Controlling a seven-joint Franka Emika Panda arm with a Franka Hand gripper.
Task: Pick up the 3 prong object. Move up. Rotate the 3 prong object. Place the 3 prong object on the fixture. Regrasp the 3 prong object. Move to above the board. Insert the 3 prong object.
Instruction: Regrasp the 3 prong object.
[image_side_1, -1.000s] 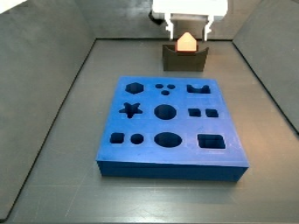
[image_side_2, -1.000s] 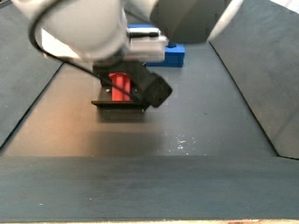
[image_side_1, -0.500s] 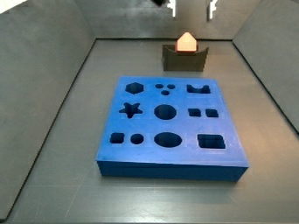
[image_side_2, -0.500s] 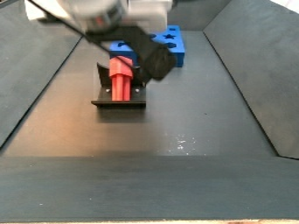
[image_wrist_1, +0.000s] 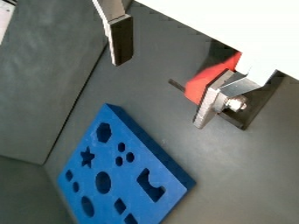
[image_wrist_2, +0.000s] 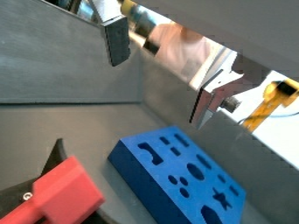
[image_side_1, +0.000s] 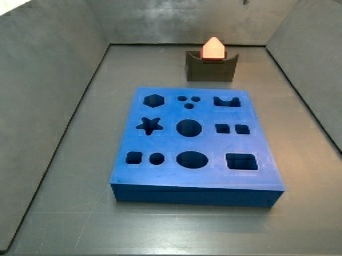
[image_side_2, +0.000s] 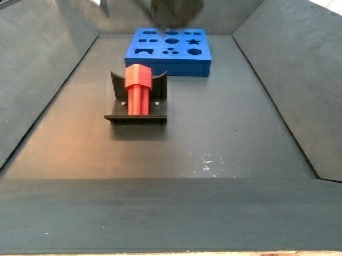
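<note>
The large flat blue board with shaped cut-outs (image_side_1: 197, 145) lies on the dark surface (image_side_2: 214, 150), well apart from the small dark fixture (image_side_2: 135, 108). In it rests the red-orange plastic 3 prong object (image_side_2: 139, 84), standing out of the notch — placing looks done, regrasp is next. The gripper (image_wrist_1: 165, 72) hangs high above, its silver fingers (image_wrist_1: 118, 38) spread wide with nothing between them. For a good regrasp, I would centre the pads on the block's flat sides, descend straight, and close without nudging it askew in the notch.
</note>
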